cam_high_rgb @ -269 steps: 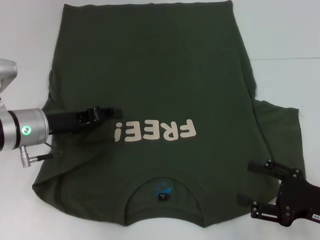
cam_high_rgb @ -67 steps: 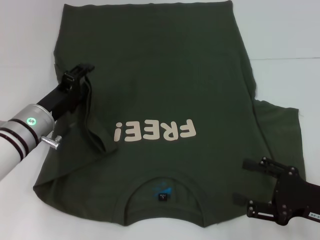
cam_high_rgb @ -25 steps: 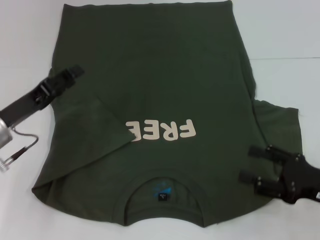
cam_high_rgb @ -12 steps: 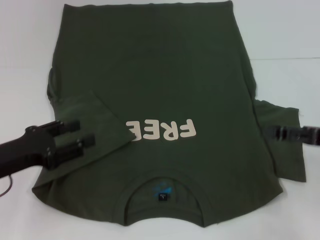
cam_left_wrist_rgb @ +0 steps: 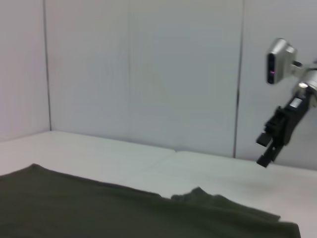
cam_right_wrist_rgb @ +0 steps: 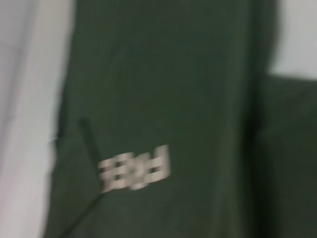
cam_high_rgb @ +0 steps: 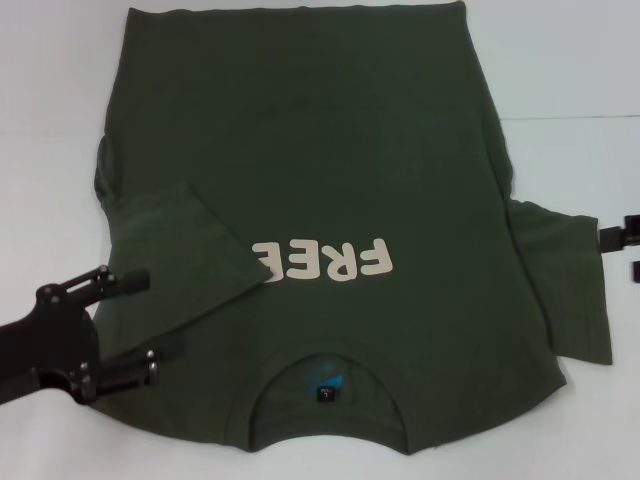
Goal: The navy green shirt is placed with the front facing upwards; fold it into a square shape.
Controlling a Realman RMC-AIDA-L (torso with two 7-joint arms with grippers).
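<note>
Navy green shirt (cam_high_rgb: 330,180) flat on desk (cam_high_rgb: 560,70), left sleeve folded inward; left gripper (cam_high_rgb: 135,320) jaws released, empty; right gripper (cam_high_rgb: 622,240) at edge, jaw state indiscernible.

Lab-like test cell: bare white table (cam_high_rgb: 560,70), plain white panel walls (cam_left_wrist_rgb: 148,74).

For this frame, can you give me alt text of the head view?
A navy green shirt lies front-up on a white table, its left sleeve folded inward over part of the cream lettering. The left end effector sits open over the shirt's near left corner; the right end effector shows at the right edge.
</note>
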